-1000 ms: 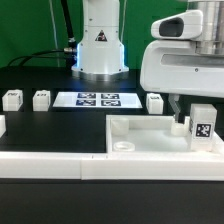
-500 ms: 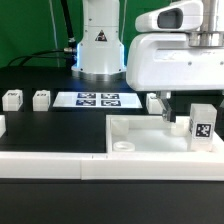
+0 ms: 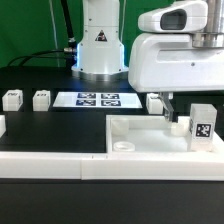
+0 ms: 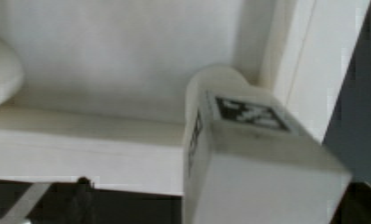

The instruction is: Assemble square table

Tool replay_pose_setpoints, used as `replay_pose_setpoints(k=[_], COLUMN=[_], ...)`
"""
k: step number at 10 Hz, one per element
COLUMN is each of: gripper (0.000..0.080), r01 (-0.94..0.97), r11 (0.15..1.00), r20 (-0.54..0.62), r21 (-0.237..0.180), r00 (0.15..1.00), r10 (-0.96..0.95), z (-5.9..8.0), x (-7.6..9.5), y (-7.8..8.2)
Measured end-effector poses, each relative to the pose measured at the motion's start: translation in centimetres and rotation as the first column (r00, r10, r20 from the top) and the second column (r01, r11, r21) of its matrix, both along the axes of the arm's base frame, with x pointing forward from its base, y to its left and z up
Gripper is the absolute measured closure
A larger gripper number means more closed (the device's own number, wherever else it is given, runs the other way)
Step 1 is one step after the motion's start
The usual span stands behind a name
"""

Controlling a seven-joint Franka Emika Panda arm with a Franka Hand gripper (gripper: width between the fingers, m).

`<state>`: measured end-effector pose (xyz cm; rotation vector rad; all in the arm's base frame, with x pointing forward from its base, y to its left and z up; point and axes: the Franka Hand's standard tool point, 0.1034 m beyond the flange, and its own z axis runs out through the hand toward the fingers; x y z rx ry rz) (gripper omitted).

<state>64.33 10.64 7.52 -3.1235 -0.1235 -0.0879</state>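
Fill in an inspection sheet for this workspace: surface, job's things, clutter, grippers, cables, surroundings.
Surface: black table, carrying the marker board and a long white wall strip in front.
Job's things: square tabletop; one upright leg standing in it; three loose legs on the table behind.
Clutter: nothing seen.
Grippers: gripper open, low over the tabletop beside the upright leg, holding nothing.
Cables: dark cables behind the robot base.
Surroundings: green backdrop.

The exterior camera sat low and looked across the table (image 3: 50,120) toward the arm's base (image 3: 100,45) at twelve o'clock. The wrist camera looked down from very close. Both caught the tagged leg (image 3: 204,127), at three o'clock in the exterior view, on the square tabletop (image 3: 140,135).
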Motion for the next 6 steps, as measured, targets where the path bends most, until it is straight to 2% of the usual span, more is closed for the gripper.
replay_pose_setpoints(k=[4, 5, 6], gripper=[0.015, 0.018, 0.0327], r01=[0.031, 0.031, 0.032], r11=[1.0, 1.0, 0.999], r20=[-0.001, -0.001, -0.001], r21=[-0.001, -0.001, -0.001], r00=[1.0, 1.0, 0.999], r10=[-0.031, -0.031, -0.032], z=[-0.25, -0.25, -0.25], x=[0.07, 0.08, 0.08], y=[-0.04, -0.05, -0.08])
